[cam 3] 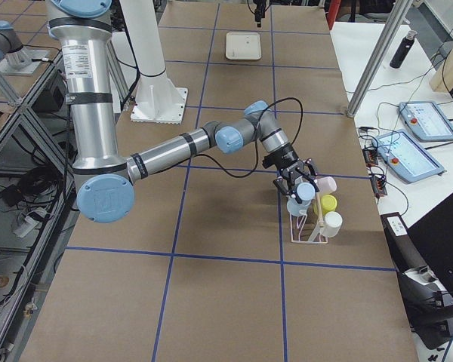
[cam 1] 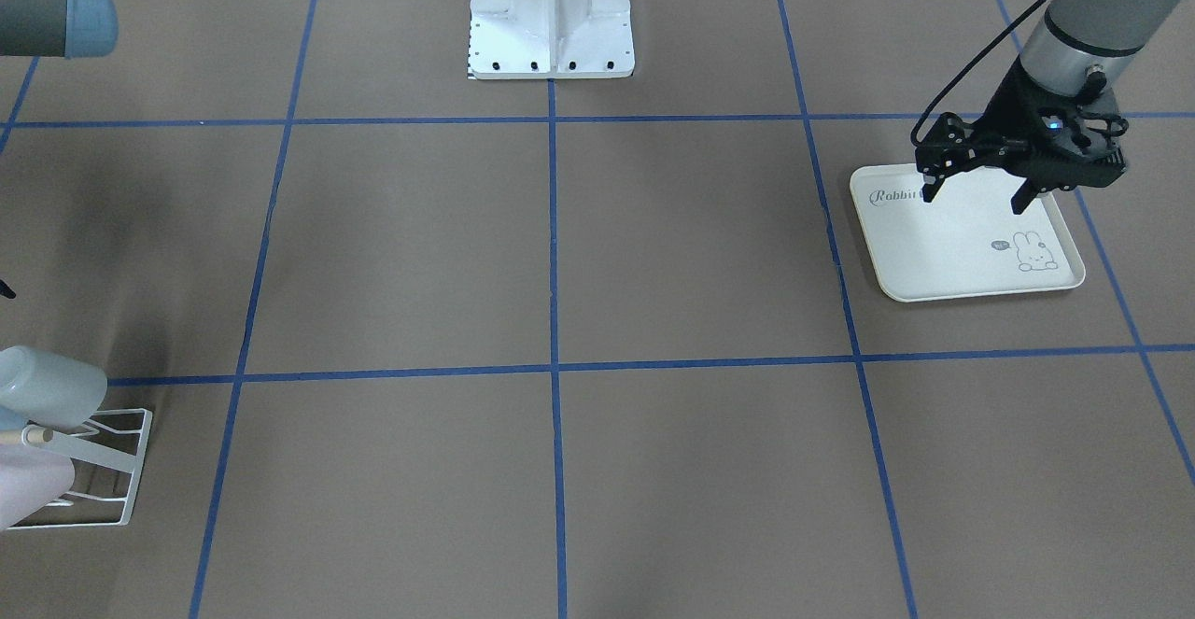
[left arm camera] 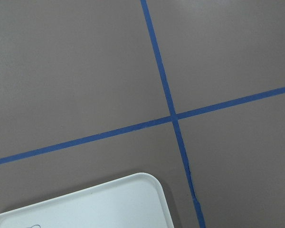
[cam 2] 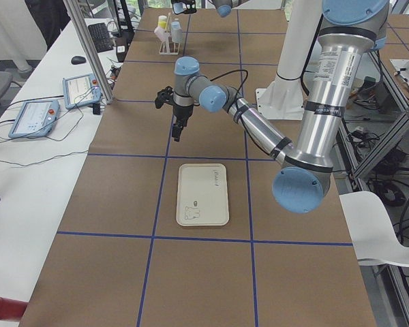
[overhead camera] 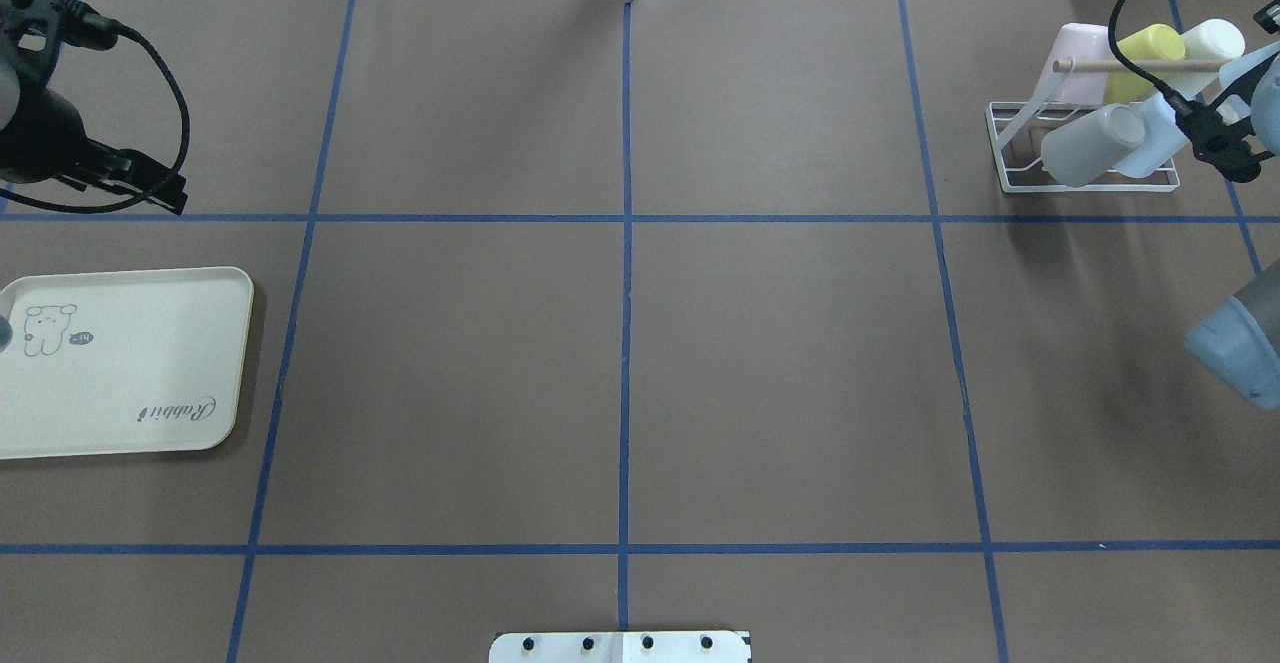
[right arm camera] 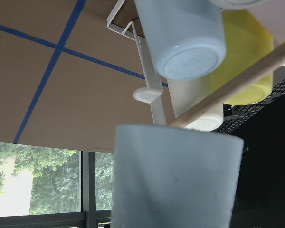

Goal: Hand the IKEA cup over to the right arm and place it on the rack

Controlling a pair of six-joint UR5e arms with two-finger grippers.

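The white wire rack (overhead camera: 1010, 158) with its wooden dowel (overhead camera: 1100, 65) stands at the far right of the table. My right gripper (overhead camera: 1215, 133) is at the rack, shut on a light blue IKEA cup (overhead camera: 1160, 138) held in the air, off the rails. That cup fills the bottom of the right wrist view (right arm camera: 175, 180), below the dowel (right arm camera: 237, 88); the fingers are hidden there. My left gripper (cam 1: 976, 191) is open and empty, hovering over the far edge of the cream rabbit tray (cam 1: 962, 255).
The rack holds a grey-blue cup (overhead camera: 1085, 143), a pink cup (overhead camera: 1080, 53), a yellow cup (overhead camera: 1150, 48) and a white cup (overhead camera: 1212, 38). The robot's white base (cam 1: 551, 12) stands at the near middle. Blue tape lines grid the brown table.
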